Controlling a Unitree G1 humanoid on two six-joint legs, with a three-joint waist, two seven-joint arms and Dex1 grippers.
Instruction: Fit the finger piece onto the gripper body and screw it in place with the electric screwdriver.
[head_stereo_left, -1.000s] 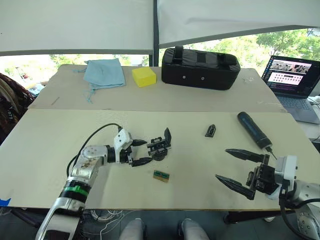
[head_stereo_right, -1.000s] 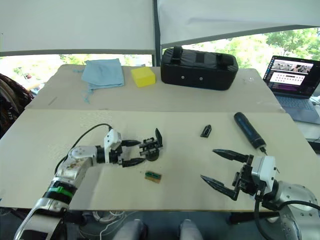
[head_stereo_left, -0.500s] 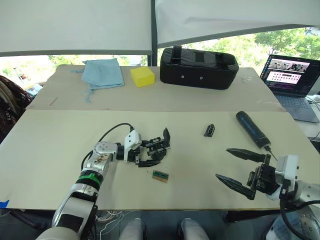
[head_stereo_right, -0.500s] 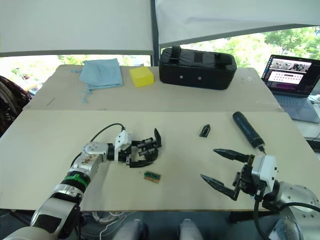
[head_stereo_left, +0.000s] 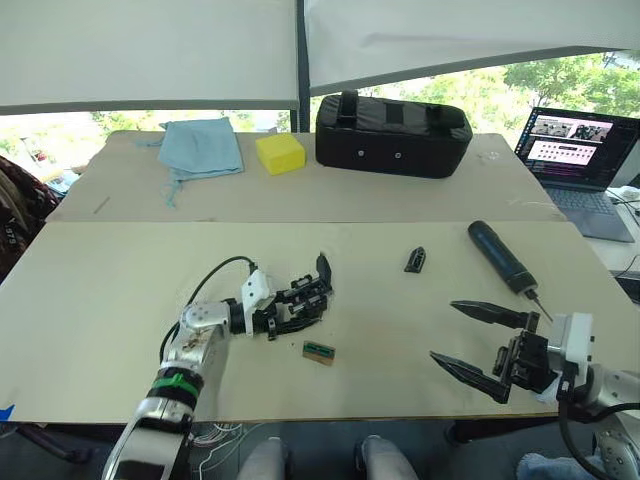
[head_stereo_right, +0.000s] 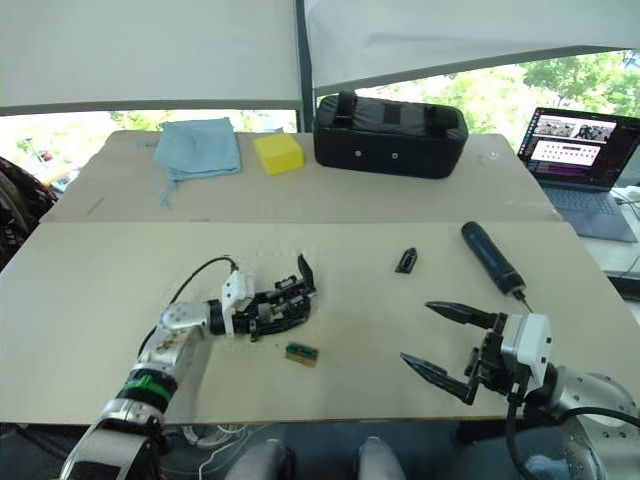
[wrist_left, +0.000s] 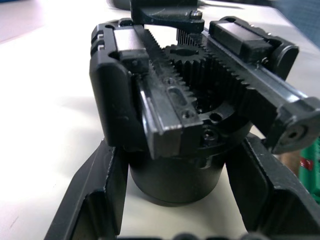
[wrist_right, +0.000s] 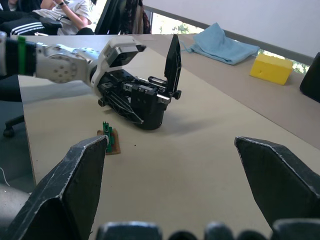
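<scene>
We are closing our left pincer (head_stereo_left: 285, 315) around the round base of the small black geared gripper body (head_stereo_left: 308, 298), where a moment ago its fingers were only flanking it, so we are bracing it for fitting. Our right pincer (head_stereo_left: 478, 342) is waiting spread wide. The small black tapered finger piece (head_stereo_left: 415, 260) and dark pen-shaped electric screwdriver (head_stereo_left: 502, 258) are lying untouched on the pale bench (head_stereo_left: 120, 290), with windows beyond.
</scene>
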